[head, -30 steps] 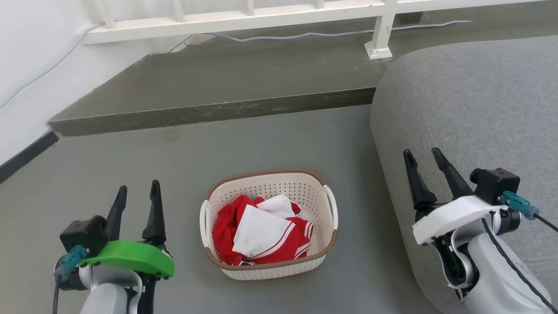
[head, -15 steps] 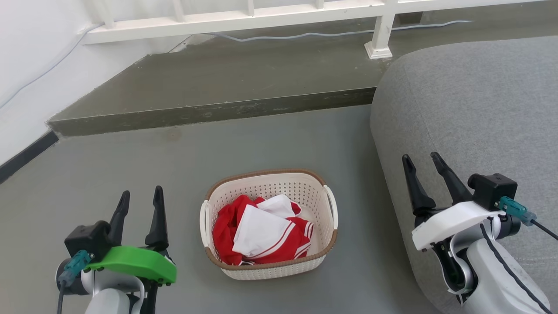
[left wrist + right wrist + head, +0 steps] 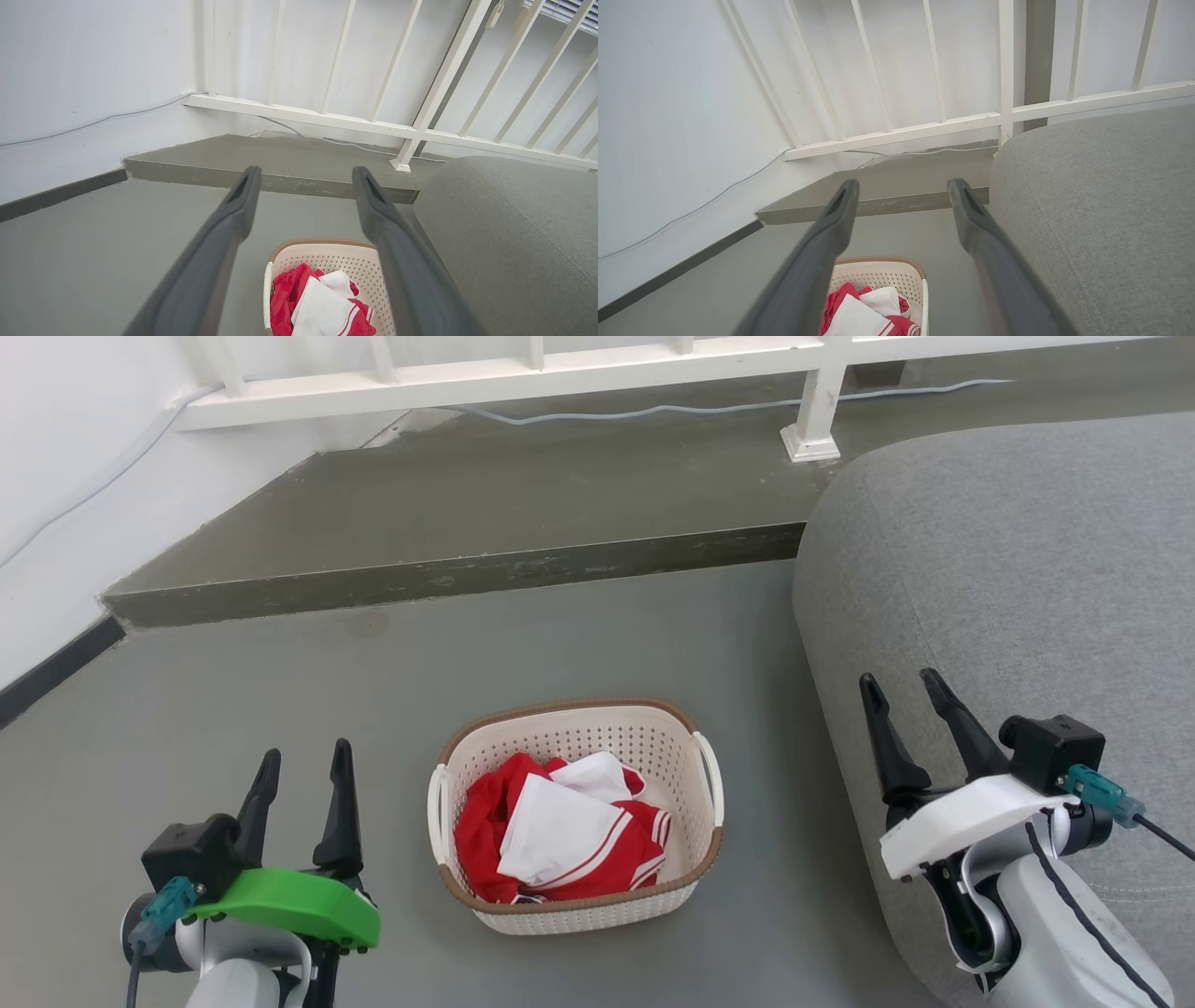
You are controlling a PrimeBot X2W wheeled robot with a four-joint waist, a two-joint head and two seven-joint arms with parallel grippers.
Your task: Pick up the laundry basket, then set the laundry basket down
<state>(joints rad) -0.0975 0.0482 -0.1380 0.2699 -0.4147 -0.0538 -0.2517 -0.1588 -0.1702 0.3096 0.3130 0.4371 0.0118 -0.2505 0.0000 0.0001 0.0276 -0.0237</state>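
Floor, one basket, two pincers

A home living space: a grey fabric sofa stands on the grey floor, near a raised step, a white railing and a laundry basket of clothes.

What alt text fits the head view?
A cream laundry basket with a brown rim sits on the grey floor, holding red and white clothes. The left gripper and right gripper hover open either side of it, touching nothing, the right one seen against a grey sofa. A white railing stands behind a raised step.
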